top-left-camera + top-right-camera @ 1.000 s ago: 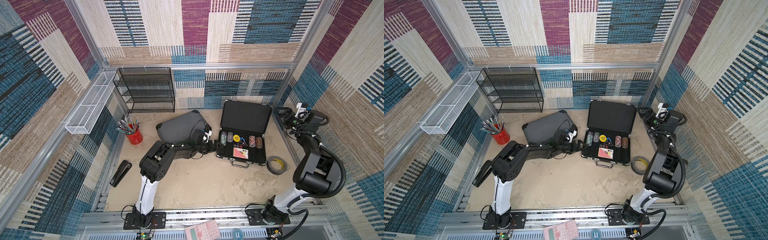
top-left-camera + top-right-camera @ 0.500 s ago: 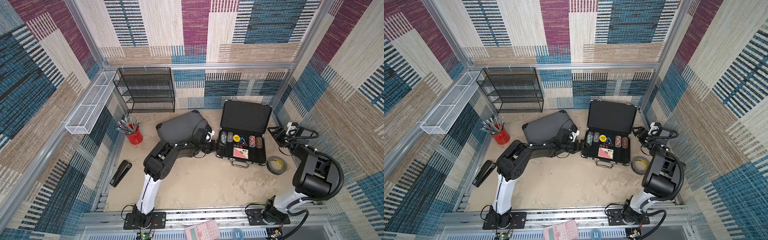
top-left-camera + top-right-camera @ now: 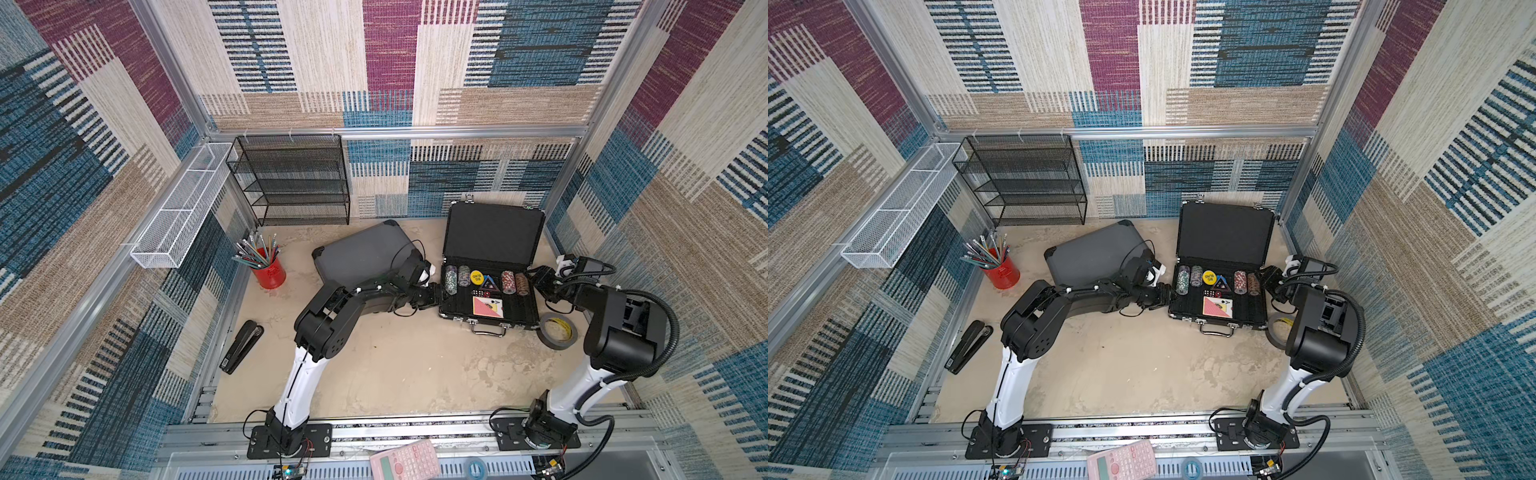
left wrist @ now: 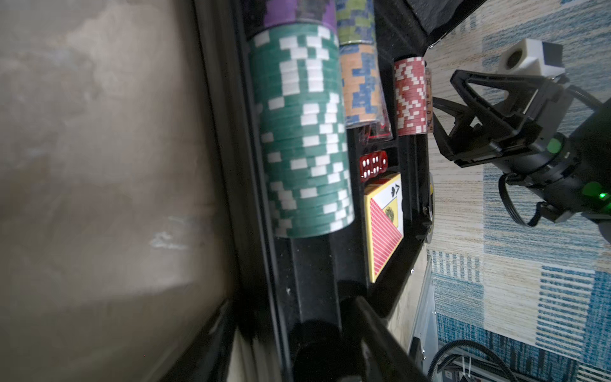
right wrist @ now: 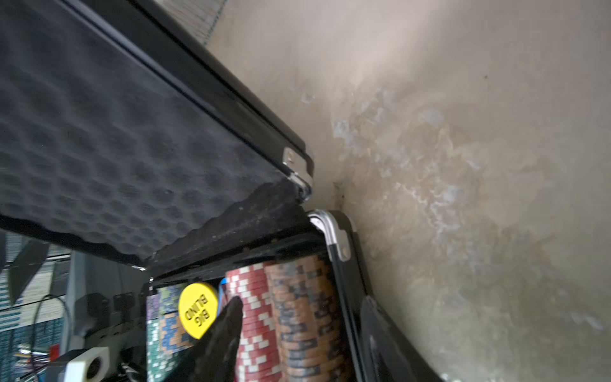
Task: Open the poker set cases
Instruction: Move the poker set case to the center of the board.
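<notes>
Black egg-crate foam lined the raised lid of the black poker case (image 3: pixel 494 235) (image 3: pixel 1225 237), which sat open at the far right of the table (image 3: pixel 407 365), base flat and handle facing the near edge. Rows of poker chips (image 3: pixel 457 279) filled the far part of the base, with a yellow "BIG BLIND" button (image 5: pixel 197 309) among them. Red dice (image 4: pixel 373 165) and a card deck (image 4: pixel 385 225) lay nearer. Just left of it, the grey poker case (image 3: pixel 361 257) (image 3: pixel 1090 253) lay flat and closed, turned at an angle, its near right corner hidden under the left arm's wrist.

The left claw (image 3: pixel 437 294) (image 3: pixel 1166 293) sat low at the left wall of the open case's base. In the left wrist view one finger (image 4: pixel 373 324) reached inside the wall, near the green chips (image 4: pixel 304 132), and the other stayed outside over the table. Whether they pinched the wall could not be told through the blur. The right claw (image 3: pixel 538 283) (image 3: pixel 1268 281) (image 4: pixel 434 112) met the opposite, right wall the same way, with one finger (image 5: pixel 228 325) over the red chips (image 5: pixel 254 314) and one outside the rim, contact unclear.

A red cup of pencils (image 3: pixel 270 272) stood at the left and a black stapler (image 3: pixel 241 347) lay nearer. A tape roll (image 3: pixel 559 330) lay just right of the open case. A black wire-mesh shelf (image 3: pixel 297 183) stood at the far wall, and a pink calculator (image 3: pixel 405 461) lay by the near rail.
</notes>
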